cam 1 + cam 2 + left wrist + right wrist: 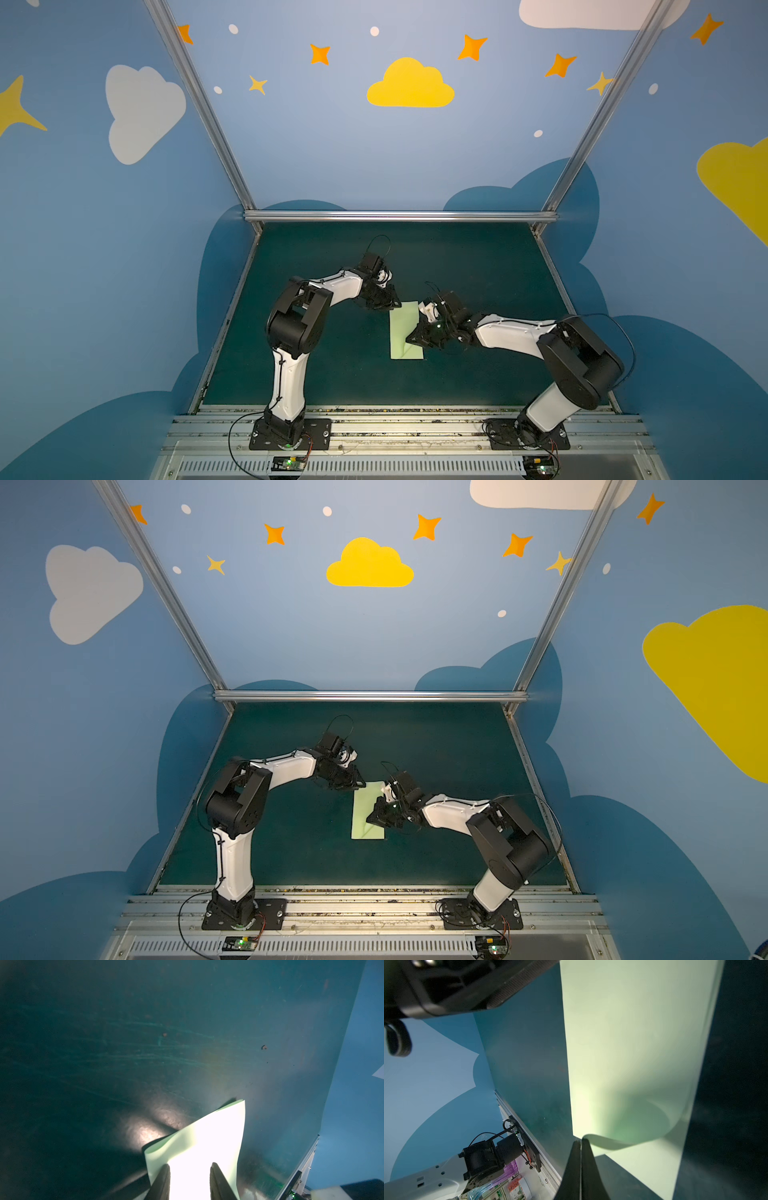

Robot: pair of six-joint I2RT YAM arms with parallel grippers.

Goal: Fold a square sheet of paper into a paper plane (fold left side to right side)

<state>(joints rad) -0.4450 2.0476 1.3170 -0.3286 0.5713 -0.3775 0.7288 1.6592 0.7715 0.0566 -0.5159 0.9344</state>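
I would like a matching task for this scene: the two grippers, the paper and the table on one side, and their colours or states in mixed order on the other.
1. left gripper
2. right gripper
3. square sheet of paper
4. table

A. pale green, one edge curled up
B. jaws shut
C. dark green
D. jaws apart

Pairs: 1-D, 2-B, 3-A, 4-C

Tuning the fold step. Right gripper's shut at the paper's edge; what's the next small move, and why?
Probably draw the pinched edge slightly rightward and lower it flat. The right gripper is shut on a curled-up edge of the square sheet of paper, with another layer beneath it, so the fold looks loose; the left gripper, fingers apart, sits over the far corner.
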